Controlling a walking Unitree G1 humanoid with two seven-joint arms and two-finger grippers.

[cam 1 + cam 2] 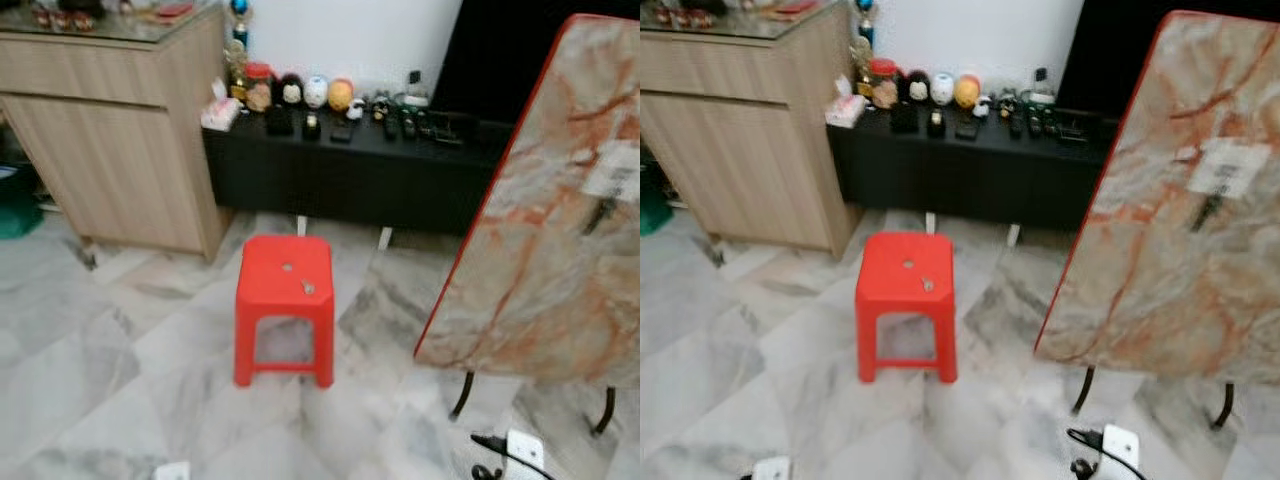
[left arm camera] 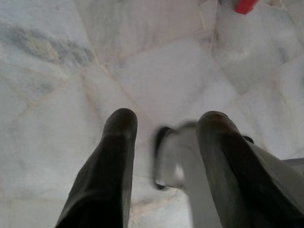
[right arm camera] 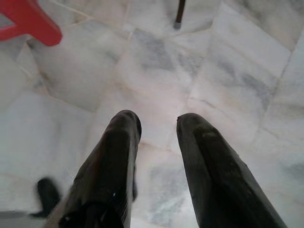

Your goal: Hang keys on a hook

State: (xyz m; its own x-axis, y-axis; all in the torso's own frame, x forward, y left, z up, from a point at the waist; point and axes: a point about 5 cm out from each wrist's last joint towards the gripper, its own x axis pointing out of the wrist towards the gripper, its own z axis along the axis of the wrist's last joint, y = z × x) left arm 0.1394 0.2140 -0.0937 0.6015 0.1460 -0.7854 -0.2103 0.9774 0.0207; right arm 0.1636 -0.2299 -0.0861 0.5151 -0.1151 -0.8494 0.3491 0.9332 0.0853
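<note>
Left eye view shows marble floor (image 1: 120, 380), then a red stool (image 1: 285, 300) with small silvery keys (image 1: 307, 287) on its seat, and a black shelf (image 1: 340, 170) behind. Left gripper (image 2: 166, 124) and right gripper (image 3: 157, 123) hang over the floor, fingers apart, holding nothing.

Living room of a private home. Grey-veined marble floor tiles (image 1: 120, 380); a low black media console (image 1: 340, 180) along the white wall, carrying small figurines (image 1: 315, 92), a jar and remote controls; a light wood cabinet (image 1: 110, 140) beside it; a red plastic stool (image 1: 285, 305) on the floor; a folded marble-patterned table top (image 1: 550, 220) standing tilted on black legs.
</note>
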